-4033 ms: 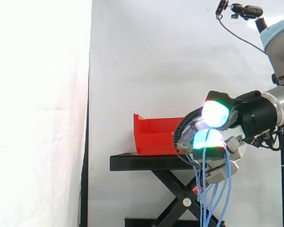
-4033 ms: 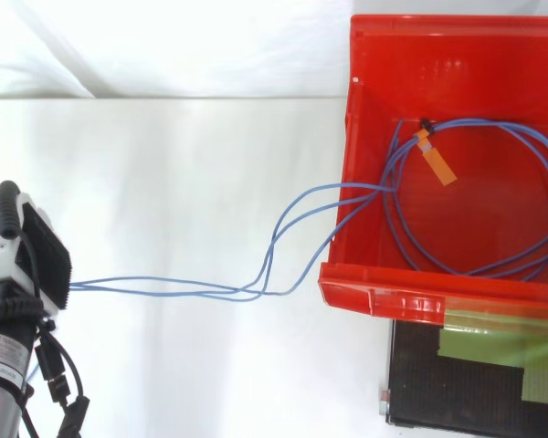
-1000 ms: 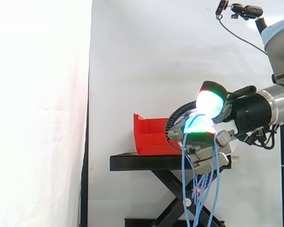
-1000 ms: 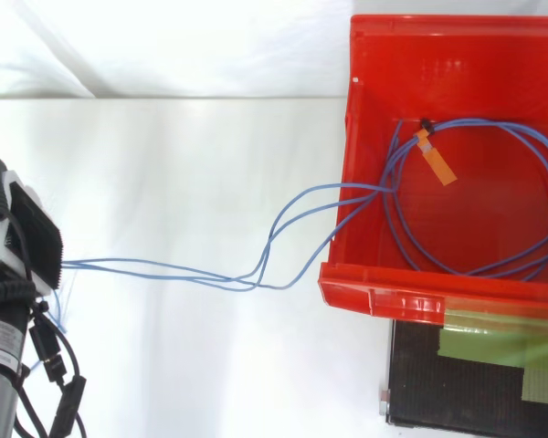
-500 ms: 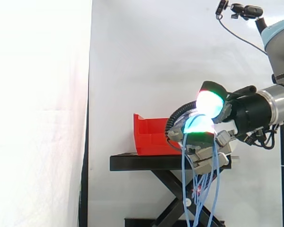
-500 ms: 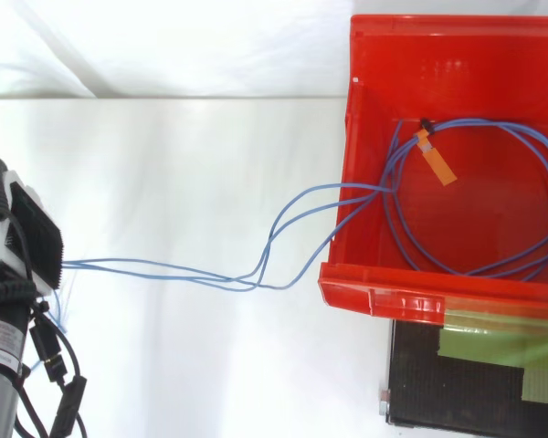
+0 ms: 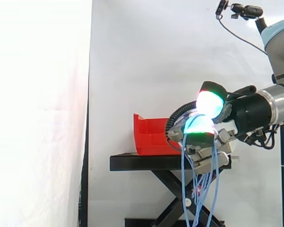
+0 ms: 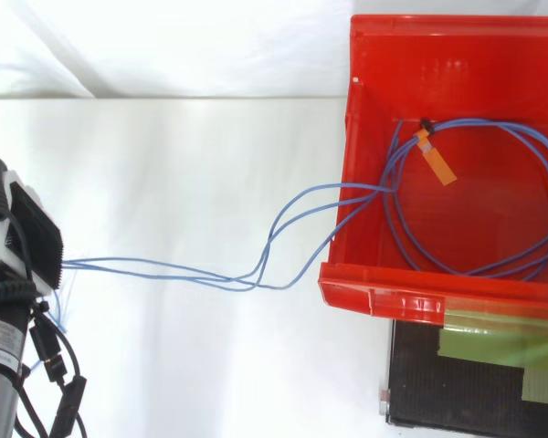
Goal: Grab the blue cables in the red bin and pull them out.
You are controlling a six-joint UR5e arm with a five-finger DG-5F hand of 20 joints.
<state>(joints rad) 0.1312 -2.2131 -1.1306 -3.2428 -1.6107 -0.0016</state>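
1. Nearest us in the side view, the robot hand (image 7: 217, 142) sits in front of the right part of the black table (image 7: 146, 163). Its fingers are about half open and pinch the blue cables (image 8: 256, 284) between the two glowing pads (image 7: 209, 105).
2. Loose strands drop straight down from under the robot hand, past the table edge. We read that as free slack beyond the grip, hanging by its own weight.
3. In the top view the strands run from the robot hand (image 8: 23, 246) across the open gap to the red bin (image 8: 420, 297). They look wavy, so we judge them not fully taut. They climb over the bin wall that faces the robot hand.
4. The red bin stands on the table. Most of the cable length lies inside it as a wide loop on the bin floor.
5. A black tie (image 8: 424, 121) with an orange tag (image 8: 436, 158) bunches the loop near the bin's back corner. We judge the loop will come out as one bundle and may snag on the wall.
6. The grab looks done, but the loop is not out yet.
7. Farthest back is the white curtain (image 7: 156, 56).
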